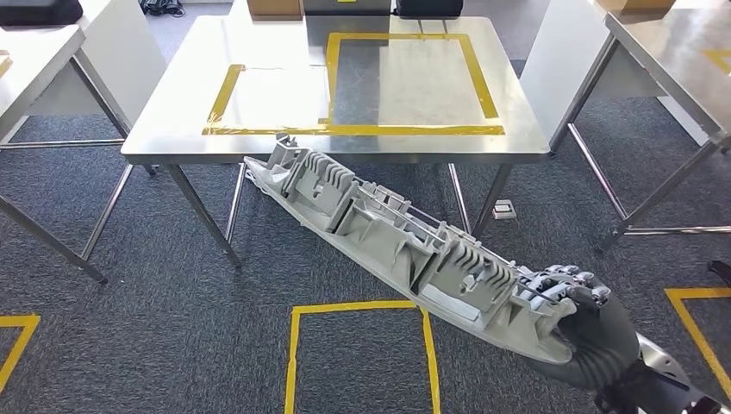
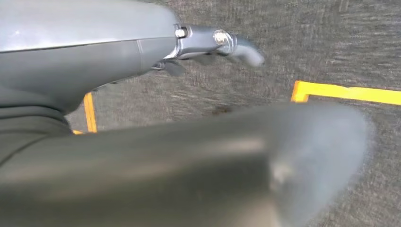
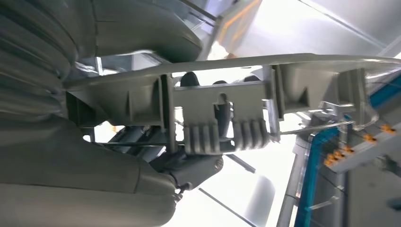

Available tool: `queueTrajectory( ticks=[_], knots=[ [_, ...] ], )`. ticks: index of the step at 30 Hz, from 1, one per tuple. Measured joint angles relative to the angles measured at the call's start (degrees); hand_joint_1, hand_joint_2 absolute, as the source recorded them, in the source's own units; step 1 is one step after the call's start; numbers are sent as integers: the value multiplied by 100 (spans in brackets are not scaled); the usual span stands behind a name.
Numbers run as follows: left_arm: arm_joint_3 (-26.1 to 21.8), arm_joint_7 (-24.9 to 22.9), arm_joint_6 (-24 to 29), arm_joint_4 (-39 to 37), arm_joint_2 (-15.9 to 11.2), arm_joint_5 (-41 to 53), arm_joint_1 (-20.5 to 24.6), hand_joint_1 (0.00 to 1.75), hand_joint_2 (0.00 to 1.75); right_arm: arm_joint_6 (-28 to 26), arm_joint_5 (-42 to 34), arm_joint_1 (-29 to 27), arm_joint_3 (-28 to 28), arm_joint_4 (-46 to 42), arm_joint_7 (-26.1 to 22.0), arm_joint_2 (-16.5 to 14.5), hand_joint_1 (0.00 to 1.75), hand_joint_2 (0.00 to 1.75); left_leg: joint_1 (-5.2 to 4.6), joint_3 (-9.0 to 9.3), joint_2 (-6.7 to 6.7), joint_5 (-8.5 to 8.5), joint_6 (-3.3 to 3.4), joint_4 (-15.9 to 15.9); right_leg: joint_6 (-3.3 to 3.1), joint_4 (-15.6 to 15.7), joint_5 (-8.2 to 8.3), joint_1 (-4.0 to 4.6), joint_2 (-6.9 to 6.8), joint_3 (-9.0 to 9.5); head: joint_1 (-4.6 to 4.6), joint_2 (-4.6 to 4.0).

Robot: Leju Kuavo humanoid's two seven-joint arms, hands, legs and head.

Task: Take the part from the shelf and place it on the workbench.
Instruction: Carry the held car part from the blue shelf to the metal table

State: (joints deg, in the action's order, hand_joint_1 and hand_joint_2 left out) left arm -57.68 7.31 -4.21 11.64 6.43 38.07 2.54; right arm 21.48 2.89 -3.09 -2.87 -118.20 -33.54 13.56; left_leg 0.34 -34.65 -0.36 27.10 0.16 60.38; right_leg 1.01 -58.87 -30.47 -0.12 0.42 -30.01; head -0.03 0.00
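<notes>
A long grey ribbed plastic part [image 1: 396,241] hangs in the air, slanting from lower right up toward the front edge of the steel workbench [image 1: 172,129]. My right hand [image 1: 590,323] grips its near end, fingers wrapped behind it. In the right wrist view the part [image 3: 222,113] fills the middle, with dark fingers [image 3: 189,165] closed beneath it. The part's far tip sits just below the workbench's front edge. My left hand [image 2: 222,42] hangs above the carpet, holding nothing; its fingers are mostly hidden.
Yellow tape outlines two rectangles [image 1: 405,82] on the workbench top. More steel tables stand at left [image 1: 34,52] and right [image 1: 672,52]. Yellow tape squares [image 1: 358,345] mark the grey carpet. Boxes [image 1: 276,7] sit at the workbench's far edge.
</notes>
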Motion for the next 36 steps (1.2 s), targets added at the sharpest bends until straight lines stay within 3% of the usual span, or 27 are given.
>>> queueTrajectory(
  ticks=[2, 4, 7, 8, 9, 10, 12, 13, 14, 17, 19, 22, 24, 25, 27, 29, 30, 33, 34, 36],
  knots=[
    [0, 19, -15, 1, -1, 40, -8, 0, 0, -34, 58, -39, 13, -30, 2, -31, 175, 175, 8, 41, -7, 27, 89, -41, 72, -41, 9, -8, -5, 12, 8, 0],
    [0, 32, -24, 2, -7, 68, -11, 0, 0, -63, 102, -72, 19, -71, -4, -56, 175, 175, 34, 121, -10, 56, 160, -78, 138, -324, -93, -19, -14, -109, 27, 0],
    [0, 37, -25, 3, -18, 74, -4, 0, 0, -83, 130, -115, 19, -101, -22, -96, 175, 175, 41, 192, -7, 130, 201, -89, 208, -1315, -471, -42, -18, -761, 59, 0],
    [0, 37, -25, 3, -20, 74, -7, 0, 0, -87, 136, -136, 19, -101, -27, -108, 175, 175, 41, 220, -7, 161, 198, -88, 207, -1539, -507, -47, -18, -954, 62, 0],
    [0, 37, -25, 3, -22, 76, -10, 0, 0, -88, 139, -152, 19, -101, -32, -114, 175, 175, 41, 259, -7, 195, 191, -88, 202, -1565, -421, -50, -19, -1050, 67, 0],
    [0, 37, -25, 3, -23, 77, -13, 0, 0, -88, 141, -162, 20, -101, -38, -118, 175, 175, 42, 312, -7, 231, 181, -88, 190, -1383, -221, -53, -20, -1036, 70, 0],
    [0, 39, -25, 3, -23, 81, -12, 0, 0, -88, 136, -167, 35, -107, -60, -121, 175, 175, 41, 434, -8, 315, 151, -88, 166, -639, 287, -52, -30, -785, 78, 0],
    [1, 42, -26, 3, -27, 84, -8, 0, 0, -88, 130, -168, 49, -111, -73, -124, 175, 175, 37, 475, -9, 352, 125, -87, 140, -333, 369, -38, -44, -671, 85, 0],
    [1, 46, -31, 3, -33, 88, -4, 0, 0, -88, 124, -174, 69, -118, -86, -126, 175, 175, 31, 495, -6, 387, 90, -97, 101, -143, 392, -21, -56, -597, 90, 0],
    [2, 59, -55, 3, -58, 129, -5, 0, 0, -90, 119, -224, 125, -145, -103, -143, 175, 175, 19, 563, 7, 419, -31, -54, -52, -38, 349, -11, -52, -500, 87, 0],
    [3, 69, -69, 3, -73, 165, 7, 0, 0, -96, 120, -256, 147, -172, -112, -153, 175, 175, 22, 503, 12, 491, -75, 207, -133, -7, 325, -29, -45, -378, 66, 0],
    [4, 86, -92, 2, -87, 189, 23, 0, 0, -118, 114, -342, 186, -211, -168, -167, 175, 175, 26, -87, 13, 877, -103, 1176, -198, 5, 215, -27, -44, -237, 26, 0],
    [4, 95, -95, 3, -101, 199, 4, 0, 0, -125, 112, -454, 233, -234, -219, -176, 175, 175, 24, -413, 12, 978, -105, 1495, -200, 5, 120, -22, -34, -131, 14, 0],
    [4, 97, -95, 3, -109, 207, -7, 0, 0, -125, 112, -509, 259, -247, -240, -177, 175, 175, 24, -445, 13, 859, -97, 1375, -194, 4, 65, -22, -28, -60, 8, 0],
    [5, 101, -95, 2, -123, 224, -27, 0, 0, -122, 111, -582, 298, -275, -270, -178, 175, 175, 23, -321, 15, 318, -66, 706, -164, 5, -58, -23, -20, 87, -1, 0],
    [6, 103, -95, 1, -130, 233, -34, 0, 0, -109, 110, -620, 319, -299, -298, -184, 175, 175, 3, -213, 19, -25, -27, 166, -102, -2, -165, -11, -7, 171, -10, 0],
    [7, 104, -95, 0, -131, 236, -38, 0, 0, -102, 114, -630, 325, -316, -303, -189, 175, 175, -5, -199, 18, -79, -3, 60, -63, -9, -194, -4, 1, 193, -13, 0],
    [7, 104, -95, 1, -115, 238, -35, 0, 0, -77, 137, -655, 345, -356, -299, -201, 175, 175, 1, -91, 4, -38, 99, -2, 42, -157, -173, -3, 3, 200, -10, 0],
    [7, 104, -95, 2, -107, 236, -29, 0, 0, -68, 143, -659, 354, -359, -301, -203, 175, 175, 9, -31, 0, -14, 137, -23, 69, -343, -167, -10, -4, 101, -1, 0],
    [7, 104, -95, 3, -95, 224, -18, 0, 0, -54, 145, -658, 372, -361, -305, -207, 175, 175, 17, 73, -5, 55, 189, -54, 119, -962, -305, -28, -15, -303, 20, 0]
  ],
)
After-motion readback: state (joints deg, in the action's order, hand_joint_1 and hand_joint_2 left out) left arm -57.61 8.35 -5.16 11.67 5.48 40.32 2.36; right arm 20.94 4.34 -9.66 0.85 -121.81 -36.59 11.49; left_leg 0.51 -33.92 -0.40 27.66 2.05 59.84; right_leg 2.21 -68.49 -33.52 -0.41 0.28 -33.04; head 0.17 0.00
